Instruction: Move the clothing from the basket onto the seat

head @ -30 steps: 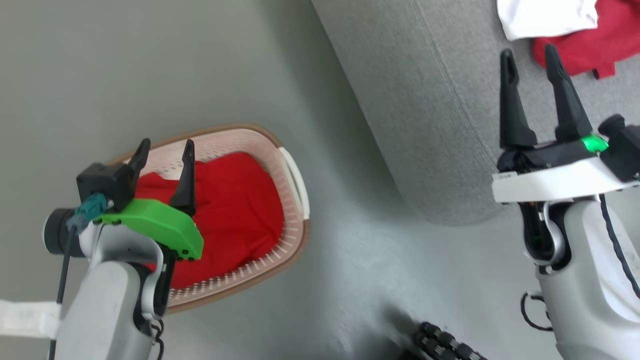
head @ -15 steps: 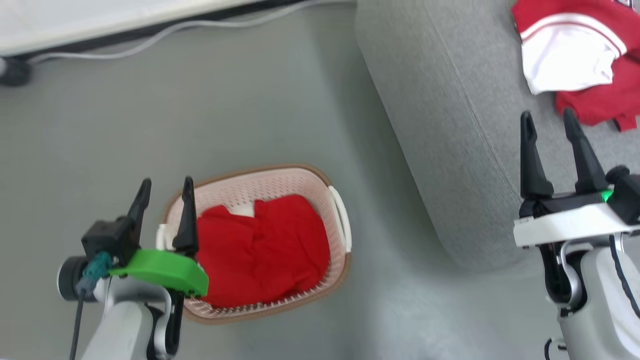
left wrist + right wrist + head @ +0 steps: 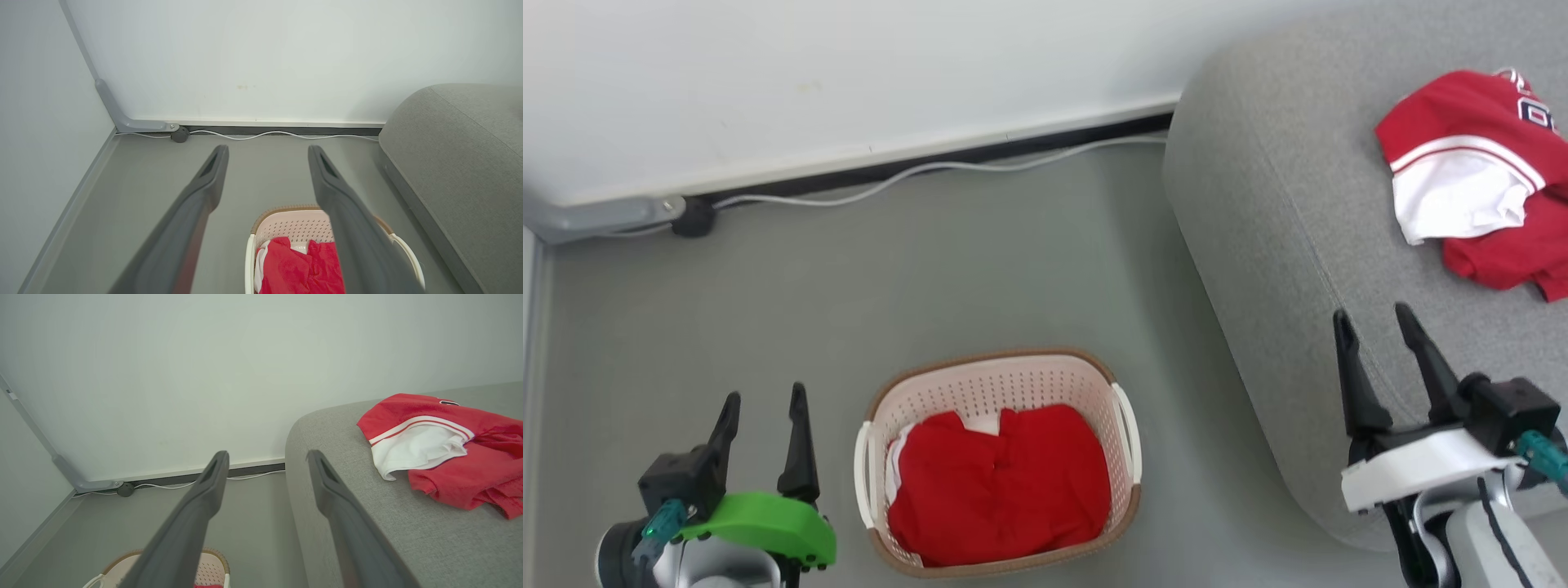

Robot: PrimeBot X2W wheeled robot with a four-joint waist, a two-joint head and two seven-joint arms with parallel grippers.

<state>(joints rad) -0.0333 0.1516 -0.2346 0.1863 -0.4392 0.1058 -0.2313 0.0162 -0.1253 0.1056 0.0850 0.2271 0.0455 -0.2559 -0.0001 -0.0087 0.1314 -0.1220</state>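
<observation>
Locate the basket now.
Head view, bottom centre: the basket sits on the floor between the left claw and the grey sofa, red clothing inside.

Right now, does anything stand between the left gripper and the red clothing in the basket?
Nothing visible: the open left gripper hovers beside the cream perforated plastic basket, and the bright red garment lies uncovered inside it.

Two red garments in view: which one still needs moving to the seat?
The bunched red garment inside the basket. The striped garment, with its white panel and dark lettering, already lies on the sofa.
</observation>
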